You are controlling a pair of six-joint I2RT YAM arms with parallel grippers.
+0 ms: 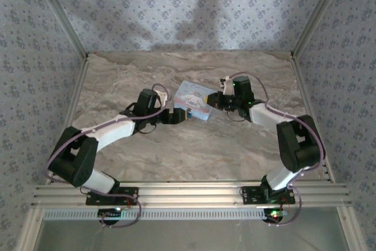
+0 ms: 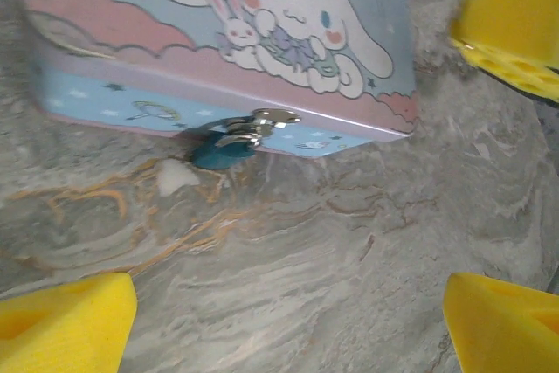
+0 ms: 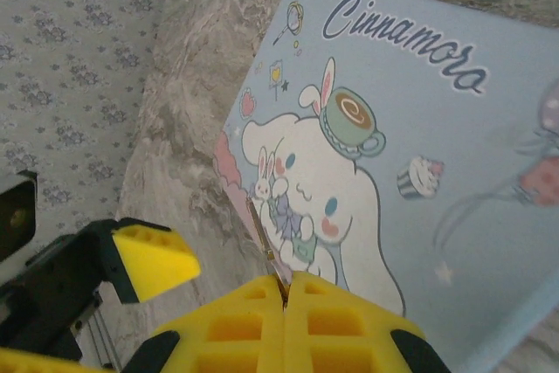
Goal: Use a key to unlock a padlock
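A tabletop (image 1: pixel 247 145) of pale grey stone pattern with tan veins sits inside a booth. The walls (image 1: pixel 176 10) carry blue-grey wallpaper with small flower sprigs. Ribbed metal rails (image 1: pixel 194 192) run along the near edge.

A flat rectangular tin (image 1: pixel 195 99), smooth and glossy, lies between the two sets of jaws. Its light-blue lid has pink clouds and a white cartoon dog.

The left jaws stand wide, their blocky yellow pads (image 2: pixel 65 321) far apart and low over the stone. The padlock (image 2: pixel 223 151), small, rounded and dark blue-grey, hangs at the tin's side wall straight ahead of these jaws, slightly left of their middle. It touches the tabletop under a shiny silver clasp (image 2: pixel 262 120).

The right jaws are pressed shut, ribbed pads (image 3: pixel 236 325) meeting at the lid's edge. They grip something thin.
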